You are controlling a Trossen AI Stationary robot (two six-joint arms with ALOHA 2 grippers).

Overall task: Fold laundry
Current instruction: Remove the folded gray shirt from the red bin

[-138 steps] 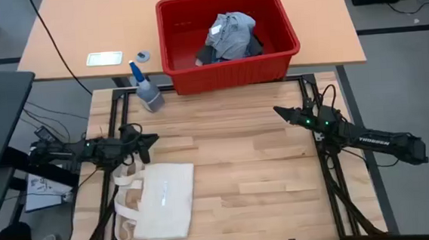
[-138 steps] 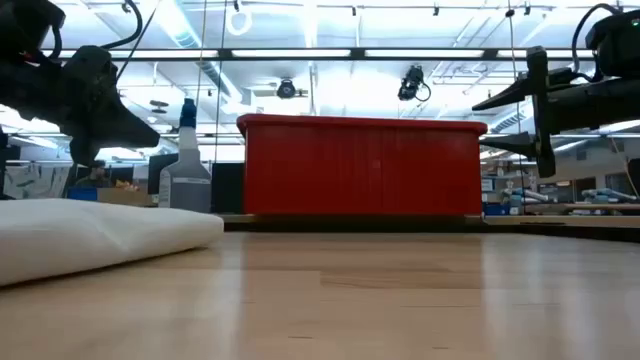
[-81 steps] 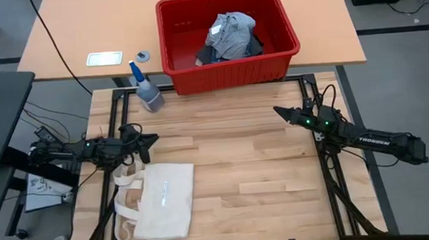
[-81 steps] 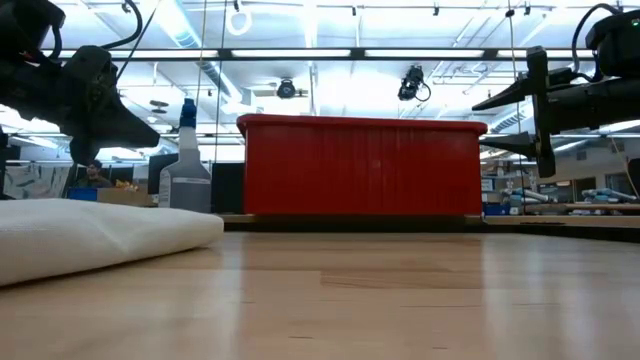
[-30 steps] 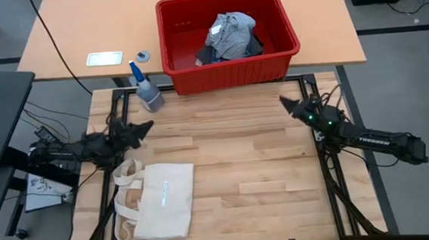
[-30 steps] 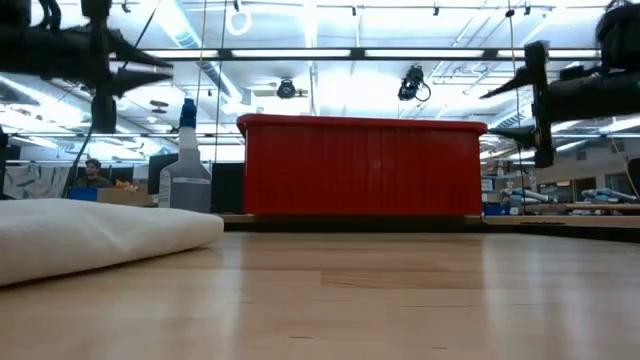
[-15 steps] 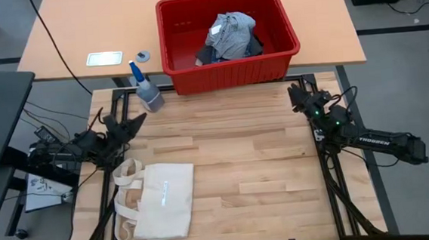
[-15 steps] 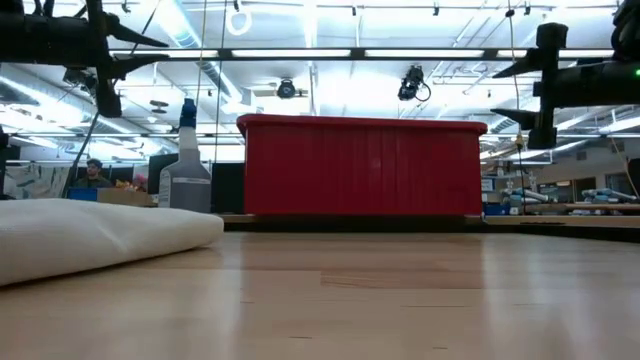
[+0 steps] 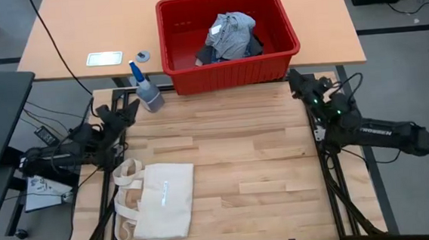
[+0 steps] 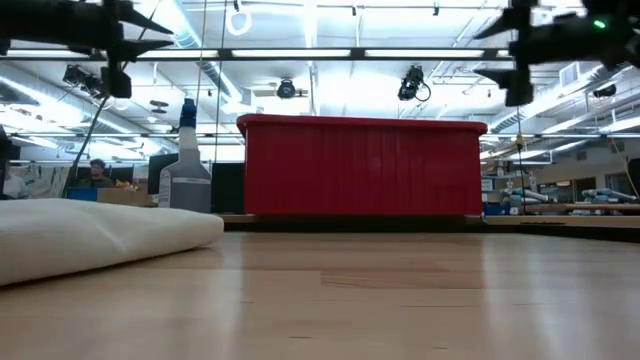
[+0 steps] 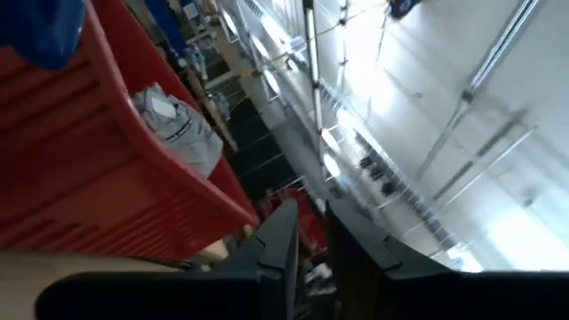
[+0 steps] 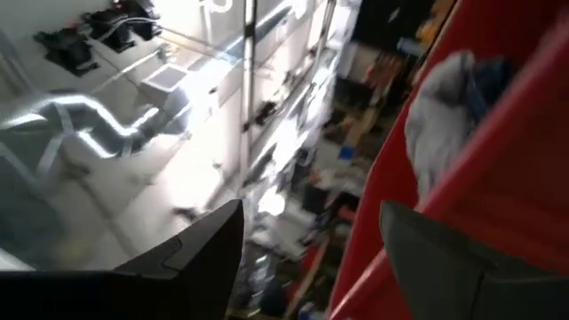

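Inside basket [image 9: 279,62]: one laundry heap [image 9: 229,36] | left fingers [image 11: 276,253] near-closed, empty | right fingers [image 12: 444,258] spread, empty

The basket [image 9: 274,63] stands at the far middle, with the laundry [image 9: 229,36] heaped inside it. A bottle [image 9: 148,93] stands just left of the basket. A tote [image 9: 160,202] lies at the near left. The left gripper [image 9: 125,111] is near the bottle; the right gripper [image 9: 296,81] is just beside the basket's right corner.
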